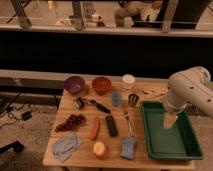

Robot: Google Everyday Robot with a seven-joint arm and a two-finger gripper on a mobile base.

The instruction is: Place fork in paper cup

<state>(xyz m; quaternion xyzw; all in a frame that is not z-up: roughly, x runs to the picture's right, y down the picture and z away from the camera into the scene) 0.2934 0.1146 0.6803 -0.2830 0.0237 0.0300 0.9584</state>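
Pincer over the tray, fork one rim away

The pincer (170, 121) hangs open and empty above the green tray (146, 131). The fork (129, 125) lies flat on the table (113, 156) just outside the tray's inner wall, toward the table's middle, its long axis running front to back. The black bar (111, 125) lies beside it. The paper cup (128, 81) stands at the back edge, in line with the fork, behind the dark cup (133, 99).
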